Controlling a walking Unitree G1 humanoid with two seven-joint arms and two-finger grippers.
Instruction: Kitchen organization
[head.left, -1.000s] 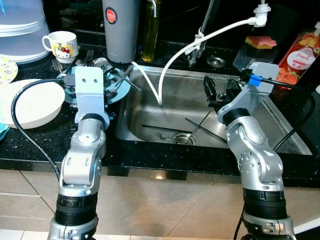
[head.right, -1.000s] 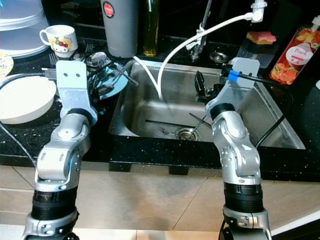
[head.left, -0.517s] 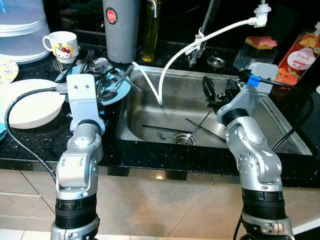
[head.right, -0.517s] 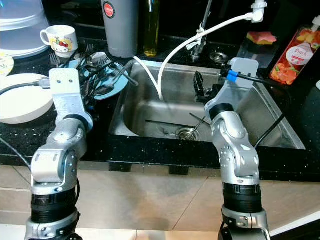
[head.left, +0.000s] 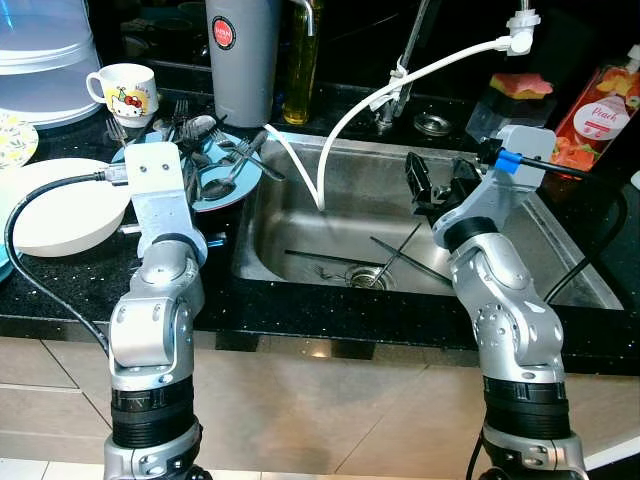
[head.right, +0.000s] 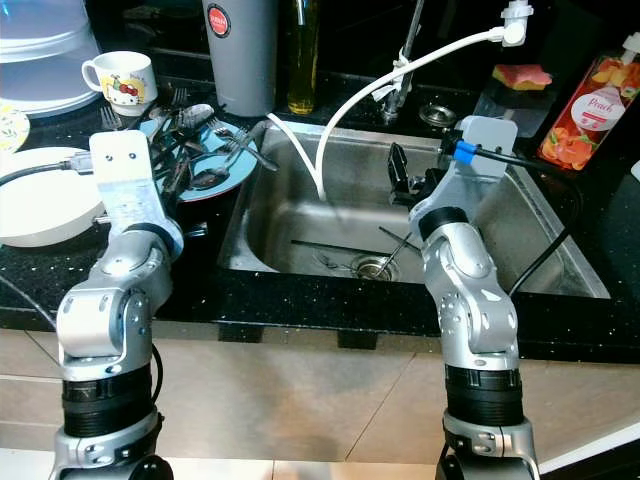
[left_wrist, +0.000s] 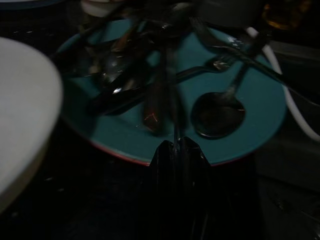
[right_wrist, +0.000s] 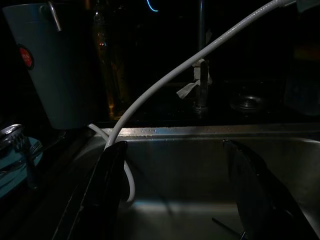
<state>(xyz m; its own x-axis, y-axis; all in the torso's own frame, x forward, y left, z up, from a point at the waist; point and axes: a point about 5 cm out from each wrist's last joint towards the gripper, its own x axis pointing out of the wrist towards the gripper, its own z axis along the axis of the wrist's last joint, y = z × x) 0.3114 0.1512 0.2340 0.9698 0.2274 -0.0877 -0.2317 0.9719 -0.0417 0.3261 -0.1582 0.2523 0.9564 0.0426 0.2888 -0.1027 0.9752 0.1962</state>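
Left gripper (left_wrist: 177, 145) has its fingers clenched together, holding a thin utensil, with the teal plate (left_wrist: 260, 115) of spoons just past the tips. Right gripper (right_wrist: 175, 190) hangs spread wide over the sink (right_wrist: 200, 165).

head stereo looks down at sink (head.left: 420, 230) and counter; left wrist cam close over teal plate (left_wrist: 250, 100); right wrist cam above sink, facing hose (right_wrist: 165, 85)

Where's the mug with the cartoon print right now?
The mug stands on the black counter at the robot's far left, behind the teal plate of cutlery, left of the grey canister.
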